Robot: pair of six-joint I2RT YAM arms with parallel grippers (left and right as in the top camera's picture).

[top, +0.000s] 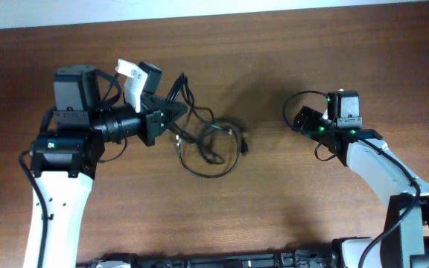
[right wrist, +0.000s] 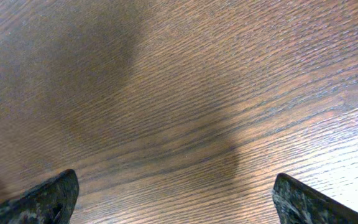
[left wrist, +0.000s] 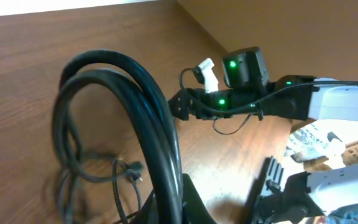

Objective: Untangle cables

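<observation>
The cables [top: 208,143] are thin black cords lying in a loose tangle on the wooden table, right of my left gripper. My left gripper [top: 171,113] points right and is shut on a doubled loop of the cables, which arches up from its jaws. In the left wrist view this loop [left wrist: 143,99] rises close to the camera from the gripper [left wrist: 178,208], and the other cable strands [left wrist: 92,169] with a small plug lie on the table at the lower left. My right gripper [top: 295,119] is open and empty, well right of the tangle. Its view shows only bare wood between the fingers [right wrist: 176,190].
The table [top: 274,208] is brown wood. The right arm [left wrist: 253,99] with green lights shows across the table in the left wrist view. Beyond the table's edge there is clutter [left wrist: 328,146]. The arm bases stand at the near edge [top: 222,260].
</observation>
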